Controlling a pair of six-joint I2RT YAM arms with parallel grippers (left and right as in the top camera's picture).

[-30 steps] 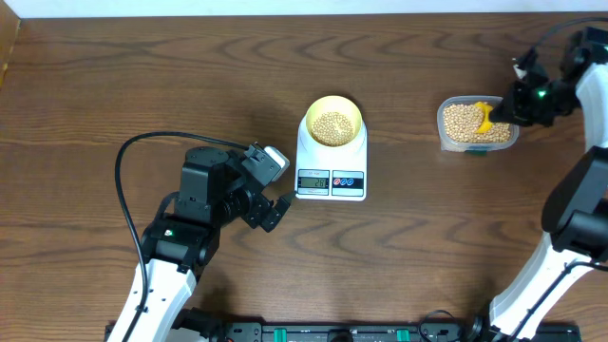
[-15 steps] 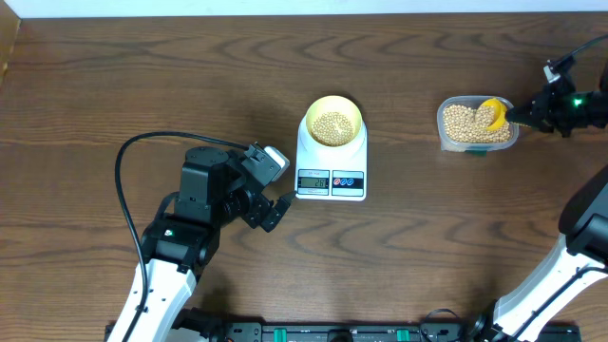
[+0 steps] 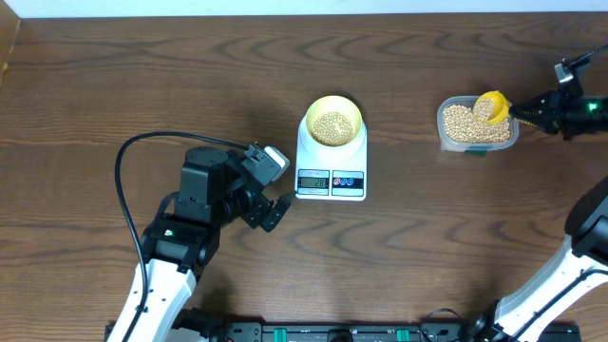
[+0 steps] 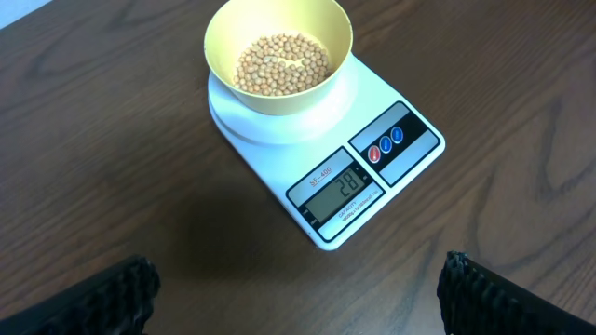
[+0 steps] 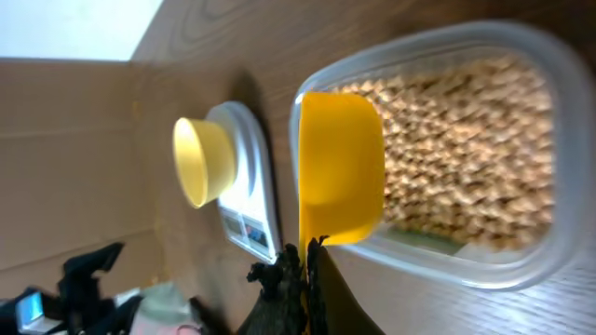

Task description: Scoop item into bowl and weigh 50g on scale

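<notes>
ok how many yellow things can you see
2: the small round pale yellow bowl sits on the white digital scale, and the bright yellow plastic scoop is over the clear plastic bean container, held by the right gripper. None looks hidden.

A yellow scoop (image 3: 490, 106) tilts over a clear plastic container (image 3: 475, 144) on the wooden table (image 3: 95, 76).

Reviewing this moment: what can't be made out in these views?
Display of the scale: overhead, digits too small; left wrist view seems to read 28.
Load of the scoop: overhead shows beans, but not how many; right wrist shows only a plain yellow face.
Handle of the scoop: right wrist, hidden inside the right gripper.
Fingertips of the left gripper: left wrist, cut off by the bottom edge.
</notes>
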